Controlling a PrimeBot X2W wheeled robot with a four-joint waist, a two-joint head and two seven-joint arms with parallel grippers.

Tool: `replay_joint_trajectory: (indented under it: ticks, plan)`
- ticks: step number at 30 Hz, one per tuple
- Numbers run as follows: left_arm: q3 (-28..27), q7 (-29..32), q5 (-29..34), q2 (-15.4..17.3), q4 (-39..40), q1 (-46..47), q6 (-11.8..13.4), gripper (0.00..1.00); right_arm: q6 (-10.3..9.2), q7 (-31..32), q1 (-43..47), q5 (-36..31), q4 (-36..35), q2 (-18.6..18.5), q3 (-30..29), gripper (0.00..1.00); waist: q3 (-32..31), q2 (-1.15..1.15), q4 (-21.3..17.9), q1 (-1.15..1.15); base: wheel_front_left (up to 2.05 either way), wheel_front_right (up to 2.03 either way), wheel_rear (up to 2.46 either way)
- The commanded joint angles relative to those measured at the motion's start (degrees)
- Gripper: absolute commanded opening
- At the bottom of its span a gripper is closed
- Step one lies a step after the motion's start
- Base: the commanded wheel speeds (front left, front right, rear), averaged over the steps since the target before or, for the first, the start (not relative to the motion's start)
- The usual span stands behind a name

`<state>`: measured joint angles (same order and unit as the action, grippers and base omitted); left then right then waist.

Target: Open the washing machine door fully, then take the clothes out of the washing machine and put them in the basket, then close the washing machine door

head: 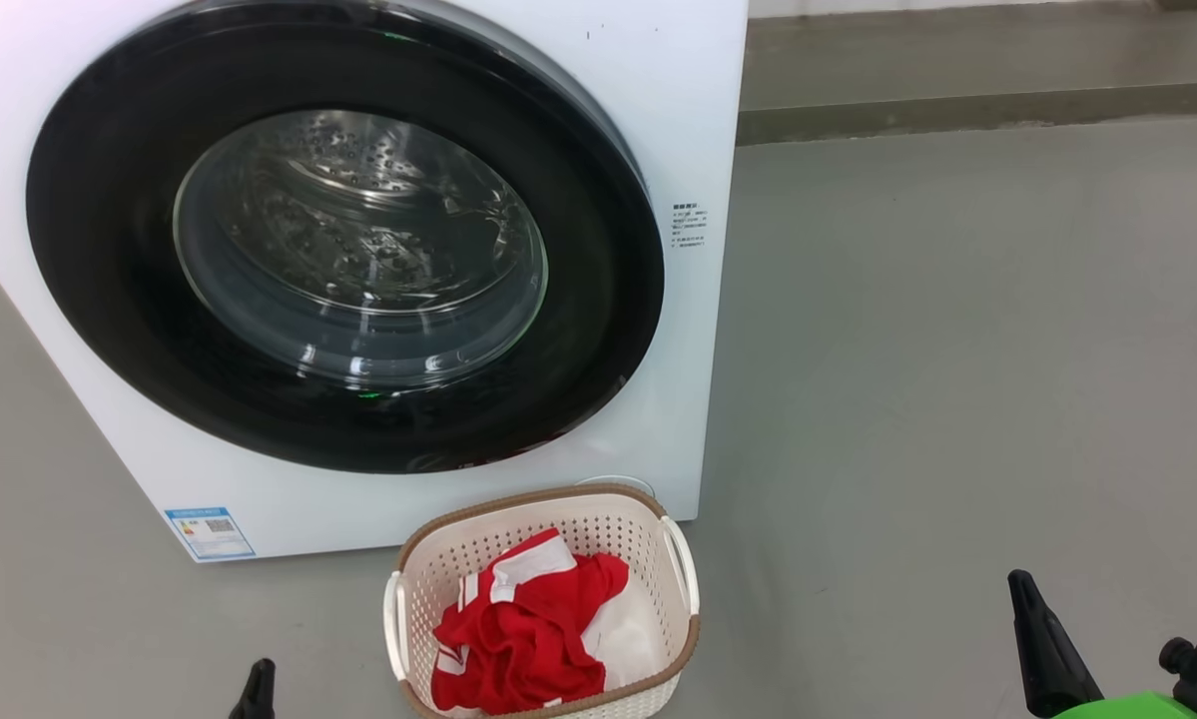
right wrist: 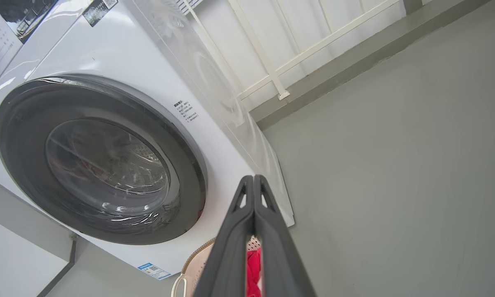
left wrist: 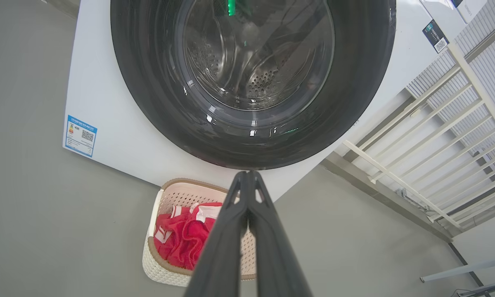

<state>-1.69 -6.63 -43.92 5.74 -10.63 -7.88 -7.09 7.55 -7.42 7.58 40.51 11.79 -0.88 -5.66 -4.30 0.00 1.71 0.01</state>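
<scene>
The washing machine (head: 658, 100) is a white box, and the washing machine door (head: 358, 250), black-rimmed with a glass bowl, lies flush against its front. Through the glass (left wrist: 251, 62) I see bare steel drum. On the floor just before it stands the basket (head: 518, 499) with the red and white clothes (head: 528, 639) inside. My left gripper (head: 256, 689) is low to the basket's left, shut and holding nothing (left wrist: 247, 175). Far off to the basket's right, my right gripper (head: 1042, 639) is shut and holding nothing too (right wrist: 253, 179).
Grey floor (head: 957, 399) spreads to the right of the machine, ending in a low kerb (head: 957, 105) at the back. A white railing (left wrist: 437, 123) runs behind the machine. A blue label (head: 209, 532) sits at the machine's lower left corner.
</scene>
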Motion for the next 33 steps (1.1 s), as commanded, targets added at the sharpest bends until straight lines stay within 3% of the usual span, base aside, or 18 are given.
replay_joint_trajectory:
  ticks: [1,33]
  plan:
    - [-1.2,0.2,-1.4,0.3,1.0,2.6,-0.1,0.00,-0.02,0.5,-2.8,2.0,-1.2,-0.9,0.1,0.00,0.1,0.00,0.0,-0.01,0.00,0.00,0.00]
    - [-2.7,5.4,-20.0,-0.9,-0.7,7.2,-0.2,0.00,-0.04,5.8,-7.2,21.7,0.2,-1.3,-0.3,0.00,1.8,0.00,-0.7,-0.01,0.00,0.00,0.00]
